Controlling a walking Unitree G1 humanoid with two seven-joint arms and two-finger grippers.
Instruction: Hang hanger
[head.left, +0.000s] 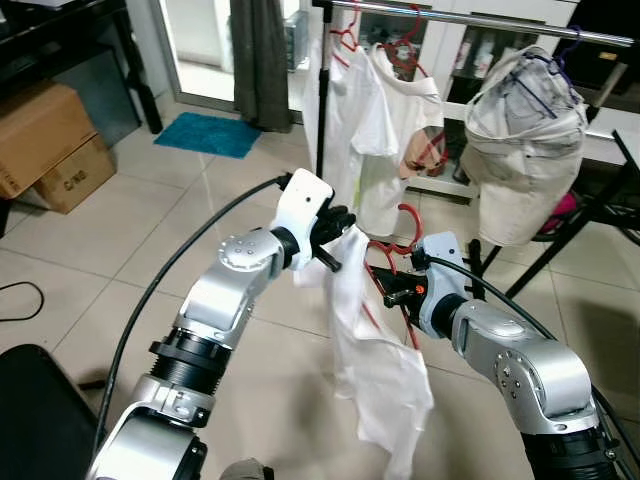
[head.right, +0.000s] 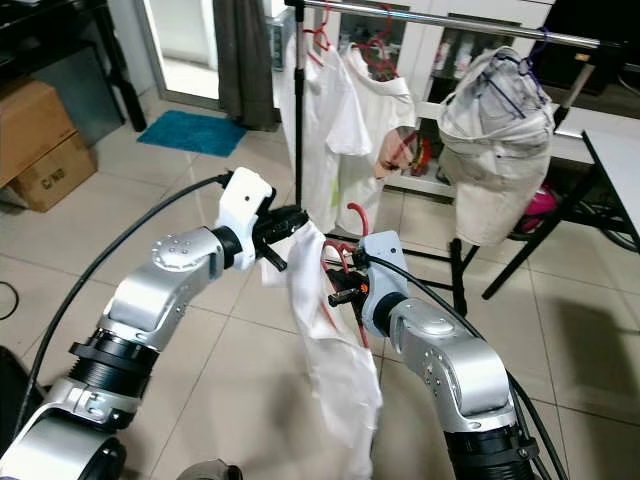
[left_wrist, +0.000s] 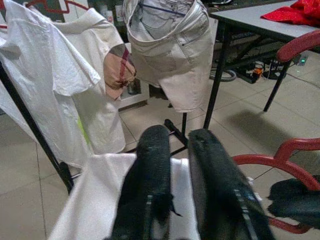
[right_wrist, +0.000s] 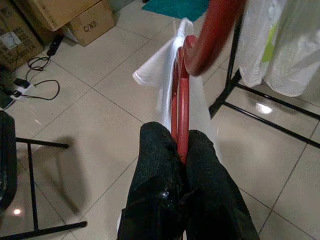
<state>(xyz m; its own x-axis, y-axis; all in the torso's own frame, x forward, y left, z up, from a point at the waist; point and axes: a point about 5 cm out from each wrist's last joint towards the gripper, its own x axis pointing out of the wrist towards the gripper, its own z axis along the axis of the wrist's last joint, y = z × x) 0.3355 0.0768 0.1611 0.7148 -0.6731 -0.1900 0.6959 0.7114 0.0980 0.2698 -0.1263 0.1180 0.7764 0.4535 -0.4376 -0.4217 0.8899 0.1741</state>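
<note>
The right claw was closed on the red plastic hanger, its hook rising from the grip toward the silver metal clothes rail. The left claw was slightly open beside the top edge of the white cloth garment draped on that hanger, low above the tiled floor. The rail lay farther off and well above both claws, running left to right. The right arm seemed nearer its free stretch, between the hung white shirts and the beige shorts.
</note>
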